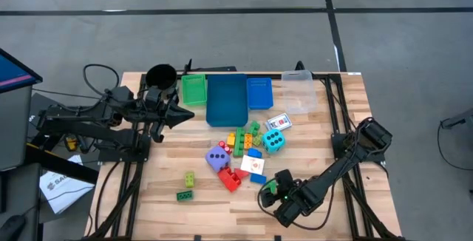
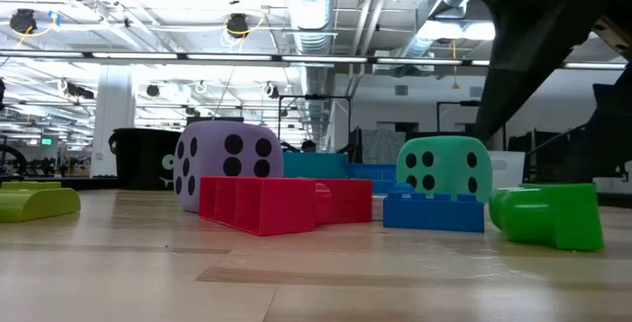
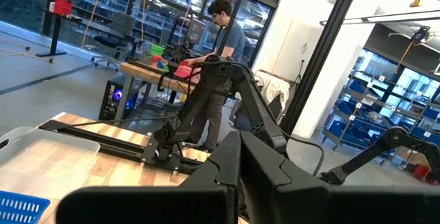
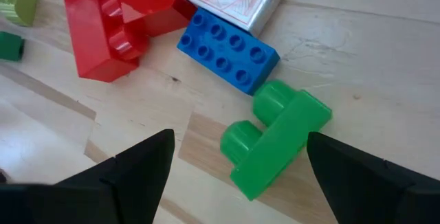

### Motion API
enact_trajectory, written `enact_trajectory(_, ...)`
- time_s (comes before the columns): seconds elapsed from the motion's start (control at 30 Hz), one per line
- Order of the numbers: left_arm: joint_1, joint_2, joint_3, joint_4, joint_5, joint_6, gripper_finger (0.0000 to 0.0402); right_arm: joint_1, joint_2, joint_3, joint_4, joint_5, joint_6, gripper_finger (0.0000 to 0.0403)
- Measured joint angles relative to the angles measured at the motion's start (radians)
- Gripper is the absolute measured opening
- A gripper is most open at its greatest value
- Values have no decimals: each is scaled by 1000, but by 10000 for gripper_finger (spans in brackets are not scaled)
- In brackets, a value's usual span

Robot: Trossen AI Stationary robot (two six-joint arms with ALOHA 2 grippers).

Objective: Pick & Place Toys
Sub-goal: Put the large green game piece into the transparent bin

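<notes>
A green brick (image 4: 276, 143) lies between the right gripper's (image 4: 237, 165) wide-open, empty fingers, beside a blue brick (image 4: 229, 50).

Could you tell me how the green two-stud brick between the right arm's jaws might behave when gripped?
The green brick looks like rigid, glossy plastic, so probably stiff, light and somewhat slippery. It lies on its side, studs sideways, so it may twist.

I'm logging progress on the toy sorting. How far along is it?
Nothing looks placed: the blue tray shows no toys. In hand: the right gripper is open over a green brick, not gripping it. Left: the purple dice, teal dice and the other bricks on the table. The left gripper waits shut by the trays.
</notes>
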State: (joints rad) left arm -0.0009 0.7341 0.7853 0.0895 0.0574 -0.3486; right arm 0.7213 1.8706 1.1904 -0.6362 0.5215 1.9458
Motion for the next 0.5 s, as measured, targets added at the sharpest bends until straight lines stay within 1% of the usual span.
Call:
enact_trajectory(0.27,0,0,0,0,0,0,2,-5,0,0,2,-27,-8,329)
enact_trajectory(0.5,0,0,0,0,0,0,2,-10,0,0,2,-28,15,329)
